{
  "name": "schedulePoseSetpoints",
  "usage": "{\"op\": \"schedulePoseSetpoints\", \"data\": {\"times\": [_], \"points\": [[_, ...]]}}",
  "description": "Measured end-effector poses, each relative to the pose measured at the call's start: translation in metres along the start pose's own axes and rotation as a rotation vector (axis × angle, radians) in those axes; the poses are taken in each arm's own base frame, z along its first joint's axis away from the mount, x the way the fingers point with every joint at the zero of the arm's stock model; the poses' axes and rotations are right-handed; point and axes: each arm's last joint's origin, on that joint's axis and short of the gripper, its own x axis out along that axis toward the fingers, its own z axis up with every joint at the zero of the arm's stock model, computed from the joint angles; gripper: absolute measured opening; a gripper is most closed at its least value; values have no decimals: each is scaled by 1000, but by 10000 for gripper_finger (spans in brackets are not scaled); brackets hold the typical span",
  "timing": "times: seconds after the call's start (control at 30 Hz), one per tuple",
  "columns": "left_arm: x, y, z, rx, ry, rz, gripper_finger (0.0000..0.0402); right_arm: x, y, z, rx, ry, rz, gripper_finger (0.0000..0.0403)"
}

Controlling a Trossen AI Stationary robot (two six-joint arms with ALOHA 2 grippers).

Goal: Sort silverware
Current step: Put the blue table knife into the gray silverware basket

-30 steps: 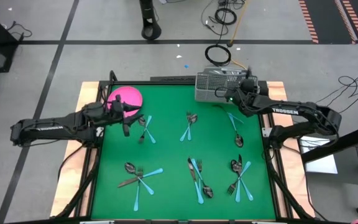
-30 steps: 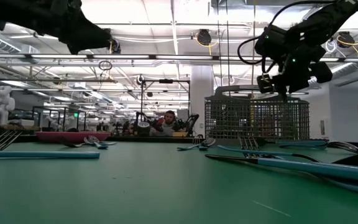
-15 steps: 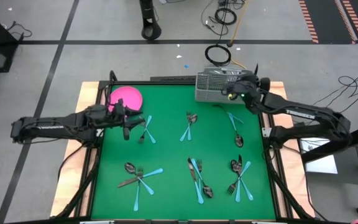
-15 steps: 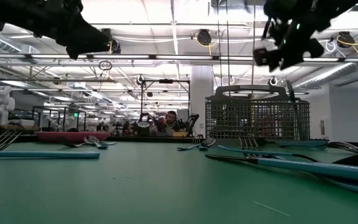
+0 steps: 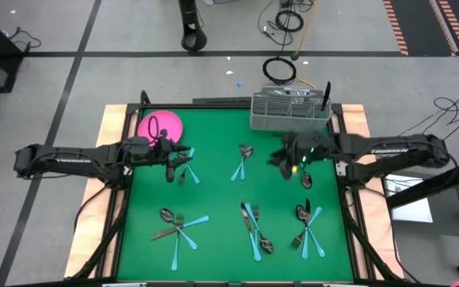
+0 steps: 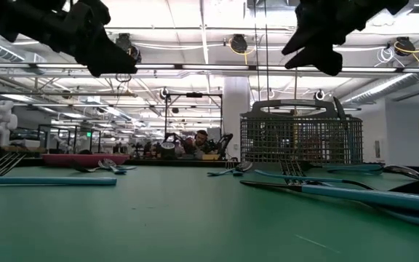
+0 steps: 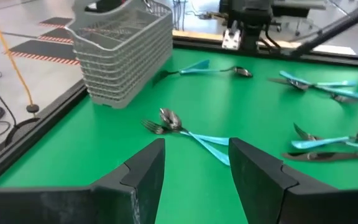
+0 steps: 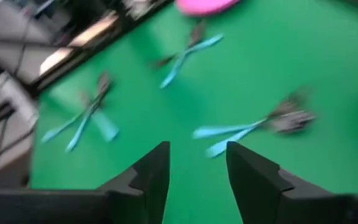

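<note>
Silverware lies in small crossed heaps on the green mat: light-blue handles and dark metal pieces point(image 5: 243, 161), point(image 5: 178, 227), point(image 5: 255, 229), point(image 5: 307, 227). My left gripper point(image 5: 180, 163) hangs open over the far-left heap point(image 5: 188, 166); in its wrist view point(image 7: 194, 168) nothing is between its fingers. My right gripper point(image 5: 281, 157) hovers open above the mat right of centre, and is blurred and empty in its wrist view point(image 8: 194, 168). One dark piece point(image 5: 326, 94) stands upright in the wire-mesh caddy point(image 5: 289, 112).
The round pink plate point(image 5: 160, 125) sits at the far left corner of the mat. The caddy point(image 6: 300, 138) stands at the far edge, right of centre. Open green mat lies between the heaps, and wooden borders point(image 5: 114, 119) frame the mat.
My right gripper has swung from over the caddy toward the table's middle and near side, rising and turning as it went. A dark piece of silverware stays standing in the caddy's right end. My left gripper has crept a little toward the right, over the far-left heap.
</note>
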Motion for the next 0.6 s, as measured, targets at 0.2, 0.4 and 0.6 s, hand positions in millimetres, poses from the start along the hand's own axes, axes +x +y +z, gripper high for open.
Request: {"op": "schedulePoseSetpoints", "data": {"times": [0.2,0.4,0.6], "points": [[10,-5,0,25,-6,-130,180,24,31,-30,-68,154,82,142],[13,-6,-1,45,-3,-150,180,28,50,-47,250,371,231,141],[13,-8,-2,-5,16,-234,180,34,67,-61,231,339,224,141]]}}
